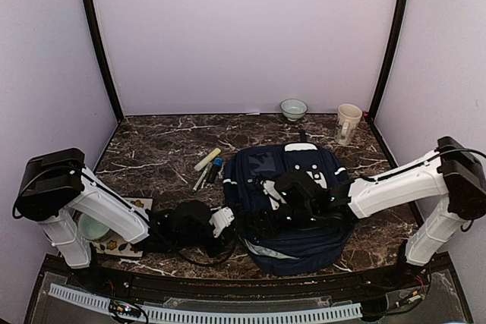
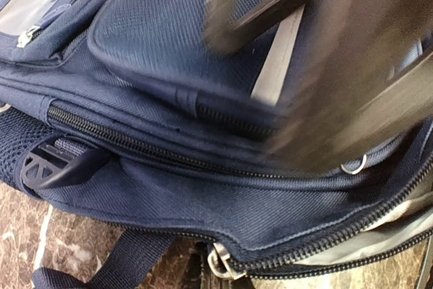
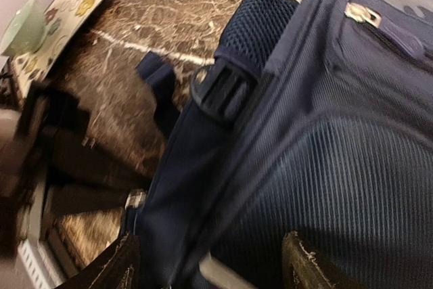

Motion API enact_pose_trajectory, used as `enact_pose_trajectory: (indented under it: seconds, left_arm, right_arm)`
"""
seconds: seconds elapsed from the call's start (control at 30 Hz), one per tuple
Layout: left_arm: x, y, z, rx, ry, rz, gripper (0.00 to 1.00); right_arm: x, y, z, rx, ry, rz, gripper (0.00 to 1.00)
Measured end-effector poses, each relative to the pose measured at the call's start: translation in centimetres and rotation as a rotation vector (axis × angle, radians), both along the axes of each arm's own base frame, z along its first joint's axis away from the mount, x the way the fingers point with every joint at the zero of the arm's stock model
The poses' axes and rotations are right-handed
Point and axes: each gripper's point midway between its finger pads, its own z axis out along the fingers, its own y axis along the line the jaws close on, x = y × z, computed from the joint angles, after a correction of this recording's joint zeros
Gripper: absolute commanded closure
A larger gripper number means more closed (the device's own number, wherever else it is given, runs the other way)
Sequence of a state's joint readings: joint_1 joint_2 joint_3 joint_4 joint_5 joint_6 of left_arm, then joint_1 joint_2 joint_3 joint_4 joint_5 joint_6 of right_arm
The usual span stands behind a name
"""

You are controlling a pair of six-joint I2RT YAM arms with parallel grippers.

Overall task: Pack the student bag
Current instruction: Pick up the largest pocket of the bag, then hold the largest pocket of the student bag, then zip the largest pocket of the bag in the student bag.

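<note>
The student bag (image 1: 292,202), a navy backpack with white stripes, lies flat in the middle of the table. It fills the left wrist view (image 2: 169,65) and the right wrist view (image 3: 325,140). My left gripper (image 1: 230,225) is at the bag's near left edge. Its fingers are together at the bottom of the left wrist view (image 2: 203,272), on the metal zipper pull (image 2: 222,262) of a partly open zip. My right gripper (image 1: 282,204) is over the bag's front. It is open (image 3: 210,272), with the bag's fabric between its fingers (image 3: 111,269). It shows blurred in the left wrist view (image 2: 325,52).
Pens and markers (image 1: 209,166) lie left of the bag. A small bowl (image 1: 294,108) and a mug (image 1: 348,123) stand at the back. A patterned mat (image 1: 129,242) with a green bowl (image 1: 93,227) lies under the left arm. Purple walls enclose the table.
</note>
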State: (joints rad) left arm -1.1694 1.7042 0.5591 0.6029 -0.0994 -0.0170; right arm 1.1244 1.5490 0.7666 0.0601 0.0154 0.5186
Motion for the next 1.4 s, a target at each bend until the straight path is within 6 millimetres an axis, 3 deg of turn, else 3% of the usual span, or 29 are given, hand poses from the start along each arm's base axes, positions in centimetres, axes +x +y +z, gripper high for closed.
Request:
enact_pose_trajectory:
  seconds: [0.13, 0.23, 0.57, 0.83, 0.9, 1.0, 1.1, 1.23, 1.4]
  left_arm:
    - [-0.1, 0.2, -0.2, 0.006, 0.004, 0.023, 1.00]
    - [-0.1, 0.6, -0.5, 0.009, 0.013, 0.046, 1.00]
    - [-0.4, 0.8, -0.7, 0.018, 0.010, 0.069, 1.00]
    - [-2.1, 1.0, -0.2, 0.048, 0.002, 0.094, 1.00]
    - [-3.4, 0.3, 0.8, 0.029, 0.004, 0.062, 1.00]
    - [-9.7, -3.3, 2.6, -0.032, 0.069, -0.159, 1.00]
    - [-13.9, -5.2, 4.1, -0.062, 0.096, -0.288, 1.00]
    - [-14.9, -6.1, 4.9, -0.067, 0.111, -0.317, 1.00]
    - [-13.6, -5.3, 4.0, -0.009, 0.096, -0.241, 1.00]
  right_arm:
    - [1.6, 2.4, -1.8, -0.028, 0.011, -0.017, 0.33]
    - [2.4, 3.1, -3.0, -0.044, 0.024, -0.033, 0.37]
    - [5.5, 5.2, -4.0, 0.050, 0.098, -0.087, 0.44]
    - [6.6, 5.8, -4.0, 0.083, 0.120, -0.121, 0.45]
    - [6.8, 5.9, -3.7, 0.092, 0.113, -0.130, 0.45]
    - [7.8, 5.9, -3.6, 0.102, 0.084, -0.162, 0.45]
    - [8.8, 5.7, -3.5, 0.112, 0.062, -0.190, 0.45]
    - [9.0, 5.6, -3.4, 0.121, 0.056, -0.193, 0.45]
    - [8.6, 4.8, -3.0, 0.126, 0.036, -0.181, 0.45]
